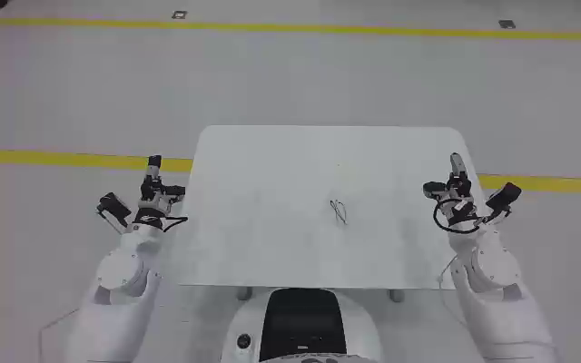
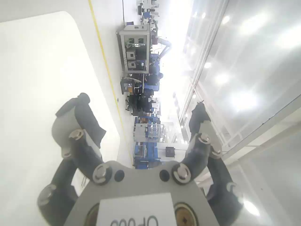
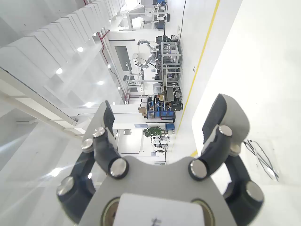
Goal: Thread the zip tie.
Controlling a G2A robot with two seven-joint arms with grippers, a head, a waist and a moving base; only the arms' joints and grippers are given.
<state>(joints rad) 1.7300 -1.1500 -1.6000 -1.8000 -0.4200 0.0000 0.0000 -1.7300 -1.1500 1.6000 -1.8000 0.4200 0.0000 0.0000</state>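
A thin dark zip tie (image 1: 339,211) lies flat on the white table (image 1: 272,236), a little right of its middle; in the right wrist view it shows as thin dark strands (image 3: 263,156) beyond one finger. My left gripper (image 1: 153,167) hangs off the table's left edge, open and empty, its fingers (image 2: 80,118) wide apart. My right gripper (image 1: 456,164) sits at the table's right edge, open too, nothing between its fingers (image 3: 216,116). Both grippers are far from the zip tie.
The table stands on a pale floor with yellow lines (image 1: 82,160). Machines and racks (image 2: 136,48) stand far off in the hall behind.
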